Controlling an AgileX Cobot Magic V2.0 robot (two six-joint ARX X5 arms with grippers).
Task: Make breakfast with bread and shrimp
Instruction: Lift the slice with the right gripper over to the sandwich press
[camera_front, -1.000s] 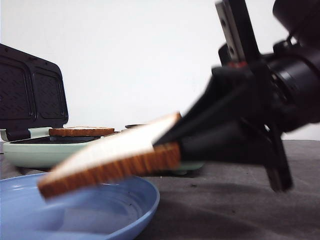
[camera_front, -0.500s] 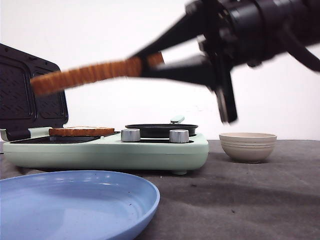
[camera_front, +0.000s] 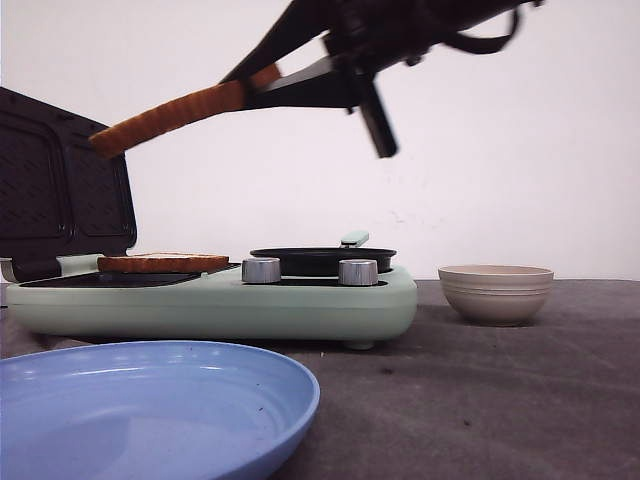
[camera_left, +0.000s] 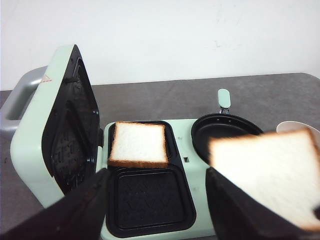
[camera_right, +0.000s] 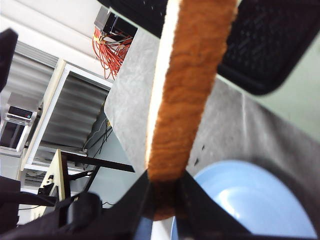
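White wall fills the background, and below it I see a dark grey tabletop (camera_front: 480, 400) carrying everything. Through the right wrist view I glimpse shelving and orange cables beyond the tabletop's edge. Largest on the tabletop is the mint-green breakfast maker (camera_front: 220, 300), its ribbed lid (camera_left: 65, 130) standing open. A blue plate (camera_front: 150, 410) sits at the near left corner with nothing on it, and a beige ribbed bowl (camera_front: 496, 292) stands toward the right, apart from the maker.

One bread slice (camera_left: 138, 144) lies flat in the rear grill compartment; the compartment in front of it shows only bare plate. The round pan (camera_left: 222, 135) beside it looks bare as well.

My right gripper (camera_front: 270, 85) has its jaws clamped on the crust edge of the second bread slice (camera_front: 170, 115), held tilted in the air high above the maker. My left gripper (camera_left: 155, 200) hangs over the maker with jaws apart, holding nothing.

I judge the task roughly midway: one slice placed, the second in transit. I cannot see the shrimp anywhere; the bowl's inside is hidden.
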